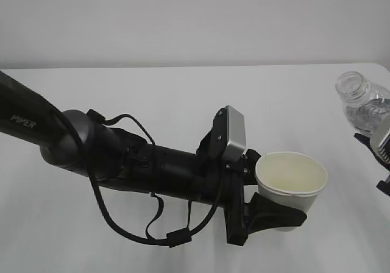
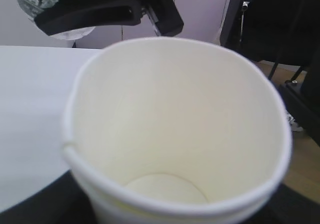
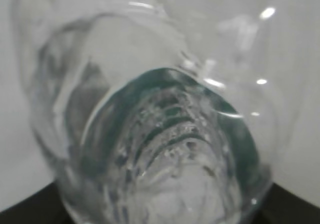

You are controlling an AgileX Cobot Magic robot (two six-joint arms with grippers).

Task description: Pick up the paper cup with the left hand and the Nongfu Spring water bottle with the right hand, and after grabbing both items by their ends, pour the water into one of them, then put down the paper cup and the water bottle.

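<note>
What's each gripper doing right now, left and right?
Left gripper: closed on the paper cup.
Right gripper: closed on the water bottle.

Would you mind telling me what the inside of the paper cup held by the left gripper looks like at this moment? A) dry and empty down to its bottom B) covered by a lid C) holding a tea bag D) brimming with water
A: the left wrist view looks straight into the paper cup and shows bare cream walls and a bare round bottom, and the left gripper holds it upright.
</note>
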